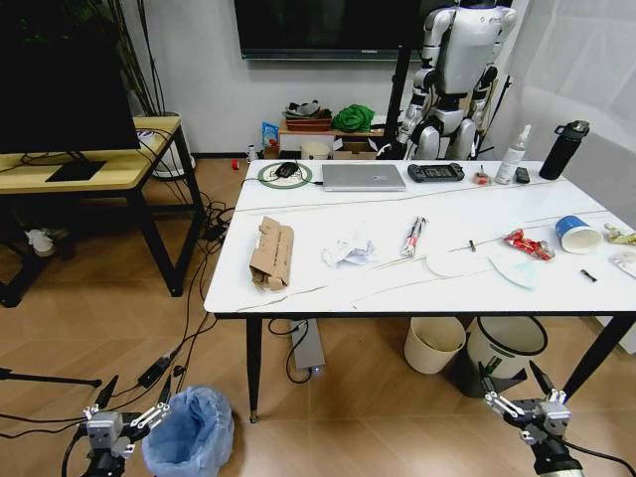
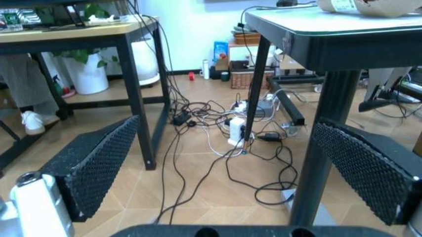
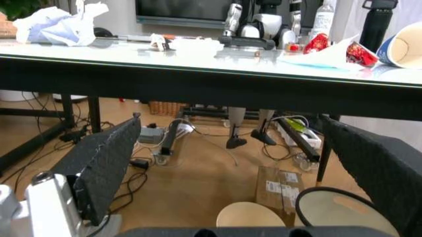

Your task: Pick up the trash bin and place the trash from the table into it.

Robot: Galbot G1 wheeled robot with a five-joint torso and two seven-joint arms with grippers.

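The trash bin (image 1: 191,429), lined with a crinkly light-blue bag, stands on the floor left of the table (image 1: 298,293). My left gripper (image 1: 134,396) hangs open at about table height; my right gripper (image 1: 512,378) hangs open in front of the table's right part. Trash lies on the white marble top: a flattened brown carton (image 1: 271,253), crumpled white paper (image 1: 350,250), a wrapper (image 1: 413,237), a crushed red can (image 1: 527,243) and a blue-and-white cup (image 1: 576,234). The right wrist view shows the paper (image 3: 59,24), can (image 3: 356,52) and cup (image 3: 402,47) above the open fingers (image 3: 108,163).
A cream bin (image 1: 434,343) and a black bin with white liner (image 1: 505,348) stand under the table. A laptop (image 1: 363,176), a spray bottle (image 1: 515,154) and a black flask (image 1: 563,149) sit at the back edge. A wood-topped desk (image 1: 89,169) is at left; cables (image 2: 218,133) cross the floor.
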